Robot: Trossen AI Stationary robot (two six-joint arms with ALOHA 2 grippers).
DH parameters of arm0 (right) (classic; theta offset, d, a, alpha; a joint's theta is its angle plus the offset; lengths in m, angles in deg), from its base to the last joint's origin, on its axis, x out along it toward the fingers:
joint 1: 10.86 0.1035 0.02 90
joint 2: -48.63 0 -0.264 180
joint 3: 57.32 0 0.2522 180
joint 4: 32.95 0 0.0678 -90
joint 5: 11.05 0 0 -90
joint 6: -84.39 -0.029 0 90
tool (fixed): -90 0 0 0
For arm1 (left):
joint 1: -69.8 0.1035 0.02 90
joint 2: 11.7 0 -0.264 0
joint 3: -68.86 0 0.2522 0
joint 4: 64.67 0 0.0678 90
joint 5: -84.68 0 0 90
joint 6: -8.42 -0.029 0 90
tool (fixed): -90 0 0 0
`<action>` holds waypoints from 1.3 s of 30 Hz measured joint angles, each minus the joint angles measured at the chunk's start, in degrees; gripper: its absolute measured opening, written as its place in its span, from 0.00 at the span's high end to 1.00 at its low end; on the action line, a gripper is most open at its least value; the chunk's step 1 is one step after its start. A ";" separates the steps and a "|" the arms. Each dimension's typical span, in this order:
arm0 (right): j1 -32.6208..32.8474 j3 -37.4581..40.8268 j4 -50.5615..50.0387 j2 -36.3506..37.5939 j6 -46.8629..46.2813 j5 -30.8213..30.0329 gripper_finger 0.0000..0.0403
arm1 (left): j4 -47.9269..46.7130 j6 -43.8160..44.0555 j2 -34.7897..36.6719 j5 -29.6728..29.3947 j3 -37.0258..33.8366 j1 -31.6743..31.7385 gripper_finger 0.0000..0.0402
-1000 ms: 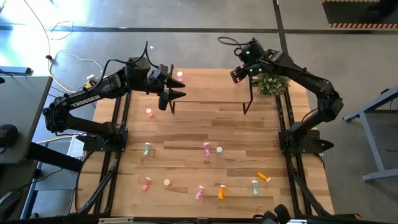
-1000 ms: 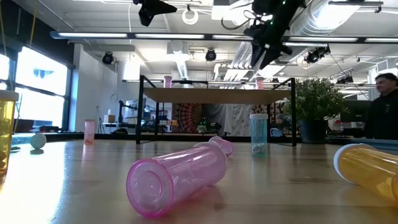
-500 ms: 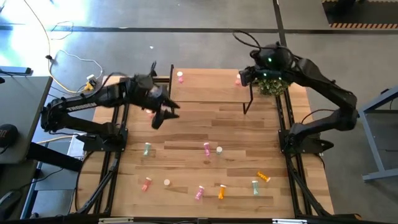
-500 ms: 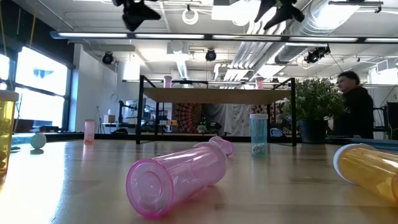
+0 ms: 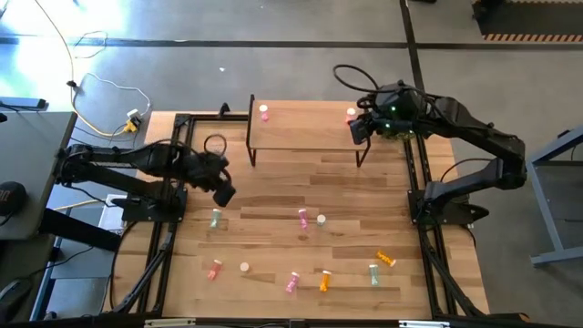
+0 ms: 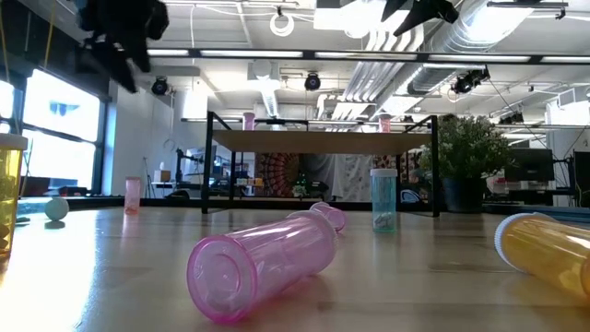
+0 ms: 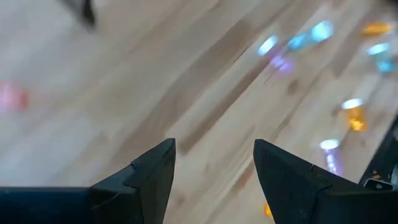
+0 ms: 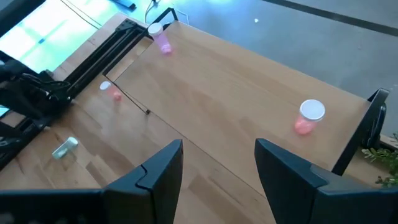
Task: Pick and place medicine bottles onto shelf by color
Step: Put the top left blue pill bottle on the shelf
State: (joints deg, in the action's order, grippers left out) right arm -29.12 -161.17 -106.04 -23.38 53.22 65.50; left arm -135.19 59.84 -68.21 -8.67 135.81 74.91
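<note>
Shelf (image 5: 305, 128) sits at the far middle of the table (image 5: 273, 196), two pink bottles upright on it: one at its left end (image 5: 264, 112), one at its right end (image 5: 350, 115). Apart like that probably to start one color group per end; both look pink, though the right one may be salmon, can't tell.

Rest of the bottles are loose on the table, well apart from the shelf: a pale green one (image 5: 215, 218) near the left edge, a pink one (image 5: 302, 218) mid-table with an upright blue bottle (image 5: 322, 219) just beside it, then a near row with a salmon one (image 5: 214, 270), pink (image 5: 292, 282), orange (image 5: 324, 280), green (image 5: 373, 273) and orange lying tilted (image 5: 386, 260). Several lie on their sides, so they'll likely roll if nudged.

Left gripper (image 7: 212, 163) is half open and empty, low over the table's left side, near the pale green bottle; a likely next pick.

Right gripper (image 8: 217, 163) is also parted, nothing between the fingers, hovering above the shelf's right end beside the pink bottle there. Potted plant (image 6: 468, 148) stands just past that end, so clearance is tight.
</note>
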 joint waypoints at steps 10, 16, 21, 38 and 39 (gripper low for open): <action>0.00 0.00 -0.45 0.00 1.64 3.27 0.53 | -9.52 18.49 -7.87 -3.66 -0.02 -10.49 0.48; 0.00 0.00 -1.37 0.00 4.22 3.65 0.53 | -2.71 26.90 -10.87 -5.61 -5.19 -15.58 0.48; 0.00 0.00 -1.35 0.00 5.25 4.05 0.53 | 1.50 36.12 -10.20 -5.37 -13.22 -16.89 0.52; 0.00 0.00 -1.29 0.00 5.96 4.02 0.53 | 8.90 41.65 -10.23 -3.96 -23.38 -17.17 0.54; 0.00 0.00 -1.28 -0.01 5.96 4.02 0.53 | 10.48 41.65 -10.23 -3.75 -24.20 -17.17 0.54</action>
State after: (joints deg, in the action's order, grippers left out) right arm -29.12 -161.17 -107.32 -23.39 59.18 69.52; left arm -124.70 101.49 -78.44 -12.43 111.61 57.74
